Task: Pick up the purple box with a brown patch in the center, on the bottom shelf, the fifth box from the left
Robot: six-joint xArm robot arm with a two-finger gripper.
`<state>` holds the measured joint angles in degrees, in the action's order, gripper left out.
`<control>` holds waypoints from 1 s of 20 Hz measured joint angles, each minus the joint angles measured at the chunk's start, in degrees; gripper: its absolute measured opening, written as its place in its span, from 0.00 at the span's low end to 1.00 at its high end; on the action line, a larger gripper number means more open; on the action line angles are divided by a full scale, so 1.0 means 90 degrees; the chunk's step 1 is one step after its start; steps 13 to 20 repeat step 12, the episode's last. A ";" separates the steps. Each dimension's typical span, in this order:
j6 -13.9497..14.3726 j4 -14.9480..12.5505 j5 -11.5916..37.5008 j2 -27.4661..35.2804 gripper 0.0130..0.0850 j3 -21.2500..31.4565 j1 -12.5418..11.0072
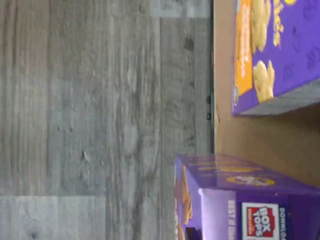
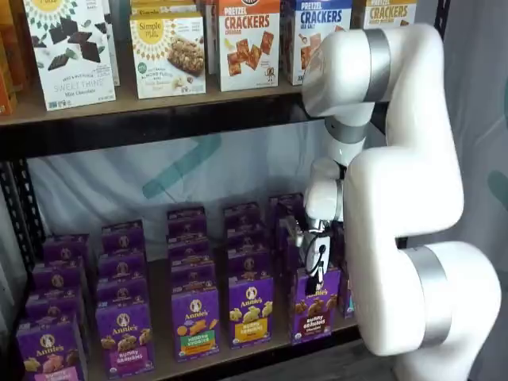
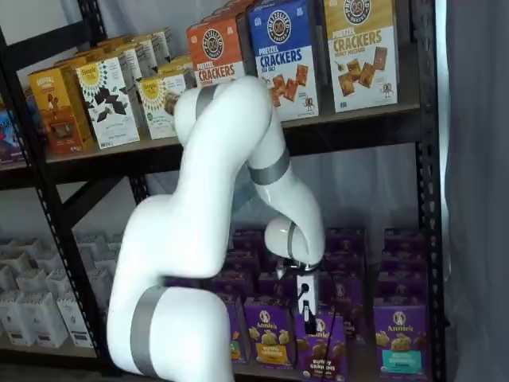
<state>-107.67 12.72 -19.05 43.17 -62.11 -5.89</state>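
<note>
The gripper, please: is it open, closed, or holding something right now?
Gripper: closed on the top of the purple box at the front of the bottom shelf.

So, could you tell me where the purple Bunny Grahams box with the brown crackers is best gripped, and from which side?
Grip the purple Bunny Grahams box at its top edge, coming down from above at the front of the bottom shelf. It stands upright in the front row with cartons close beside it, so only the top and front are free. The tool is already there, shut on it.
</note>
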 joint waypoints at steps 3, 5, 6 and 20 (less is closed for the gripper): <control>-0.0054 0.0107 0.0152 -0.0421 0.17 0.0543 0.0055; 0.0030 0.0030 0.0315 -0.0678 0.17 0.0908 0.0075; 0.0056 0.0004 0.0384 -0.0788 0.17 0.1069 0.0082; 0.0049 0.0021 0.0522 -0.1167 0.17 0.1577 0.0101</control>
